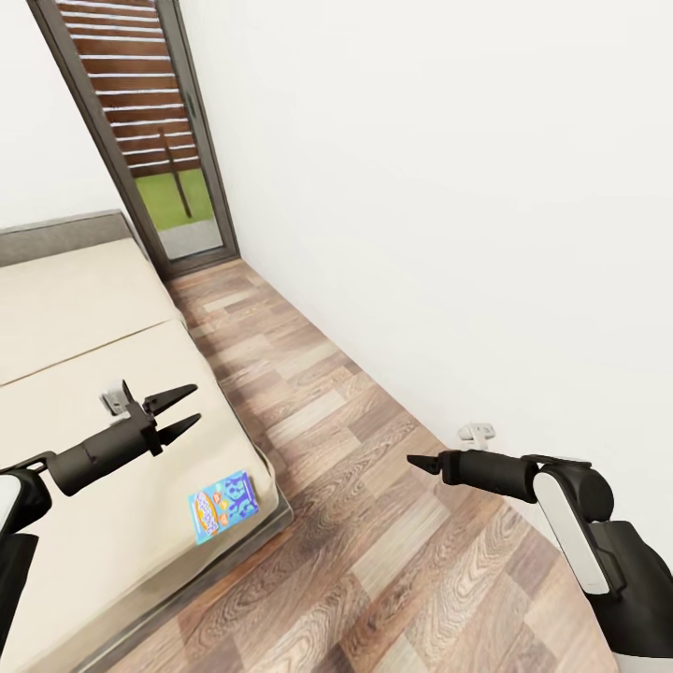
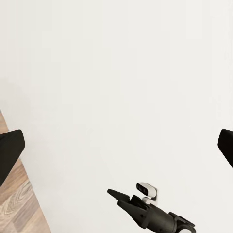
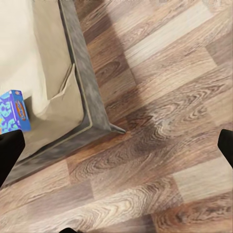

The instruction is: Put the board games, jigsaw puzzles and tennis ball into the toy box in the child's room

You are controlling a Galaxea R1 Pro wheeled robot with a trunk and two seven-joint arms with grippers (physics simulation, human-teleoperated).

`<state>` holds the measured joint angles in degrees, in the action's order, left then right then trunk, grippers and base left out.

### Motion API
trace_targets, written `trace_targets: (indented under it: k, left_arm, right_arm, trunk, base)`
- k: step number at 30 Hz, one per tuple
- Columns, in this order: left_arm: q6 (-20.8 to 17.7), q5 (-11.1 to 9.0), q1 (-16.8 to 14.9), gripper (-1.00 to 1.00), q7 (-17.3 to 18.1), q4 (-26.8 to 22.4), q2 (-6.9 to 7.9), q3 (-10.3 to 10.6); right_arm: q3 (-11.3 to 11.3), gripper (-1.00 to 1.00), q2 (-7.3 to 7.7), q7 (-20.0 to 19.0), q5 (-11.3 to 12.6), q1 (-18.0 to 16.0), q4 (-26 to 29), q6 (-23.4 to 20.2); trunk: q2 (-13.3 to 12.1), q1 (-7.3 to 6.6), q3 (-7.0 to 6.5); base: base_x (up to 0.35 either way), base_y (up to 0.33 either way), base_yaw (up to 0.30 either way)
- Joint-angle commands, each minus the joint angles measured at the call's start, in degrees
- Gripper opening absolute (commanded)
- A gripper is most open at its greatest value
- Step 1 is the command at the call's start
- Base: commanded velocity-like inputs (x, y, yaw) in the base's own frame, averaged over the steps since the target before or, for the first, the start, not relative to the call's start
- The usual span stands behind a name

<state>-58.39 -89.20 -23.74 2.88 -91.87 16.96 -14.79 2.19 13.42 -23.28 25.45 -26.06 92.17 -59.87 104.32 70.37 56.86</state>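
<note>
From the head camera, the bed [image 1: 84, 374] sits on the left, with its cream mattress and thin grey frame; one small blue and white board game [image 1: 222, 505] lies flat near the mattress corner, close to the edge by the wood floor [image 1: 374, 561]; it looks easy to reach from there, so I think the robot stands here to pick it up. The left tool [image 1: 179, 409] hangs over the mattress, a little way beyond the game, with its two fingers spread apart and nothing between them; that looks like getting ready to grab. The right tool [image 1: 413, 461] points out over the floor, near the white wall [image 1: 449, 187]; I cannot tell if its fingers are spread or pressed together here.

From the left wrist camera, the view looks across at the wall [image 2: 116, 73]; the right tool [image 2: 112, 193] shows low down as a dark point.

From the right wrist camera, the bed corner [image 3: 87, 116] and floor [image 3: 170, 97] lie below; the blue board game [image 3: 13, 110] peeks in at the edge, on the mattress; the dark fingertips [image 3: 9, 150] stand far apart at both sides, so this tool is spread wide and holds nothing.
</note>
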Motion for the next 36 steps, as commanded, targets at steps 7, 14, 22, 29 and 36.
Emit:
trace_targets:
  k: [7,14,22,29,36]
  left_arm:
    - [-0.2,0.4,0.2,1.0,0.0,0.1,-0.03,-0.3]
    - [0.1,0.7,1.2,1.0,-0.2,0.0,-0.24,-0.5]
    - [0.2,0.8,1.7,1.0,-0.1,0.0,-0.31,-0.6]
    - [0.2,0.8,1.8,1.0,-0.1,0.0,-0.33,-0.6]
    - [0.3,0.8,1.9,1.0,-0.1,0.0,-0.39,-0.6]
  right_arm:
    - [0.0,1.0,0.06,-0.6,-0.6,0.0,0.0,-0.1]
    - [0.0,1.0,0.05,-0.6,-0.6,0.0,0.0,-0.1]
    - [0.0,1.0,0.04,-0.6,-0.6,0.0,0.0,-0.1]
    - [-0.1,1.0,0.0,-0.5,-0.6,0.0,0.0,-0.1]
    - [-0.1,1.0,0.02,-0.5,-0.6,0.0,0.0,-0.1]
  trunk:
    - [0.0,0.0,-0.62]
    - [0.0,0.0,-1.27]
    - [0.0,0.0,-2.01]
    - [0.0,0.0,-2.66]
    - [0.0,0.0,-3.31]
  base:
    - [0.0,0.0,0.0]
    - [0.0,0.0,0.0]
    - [-0.023,0.008,0.0]
    - [-0.136,0.073,0.0]
    - [-0.217,0.128,0.0]
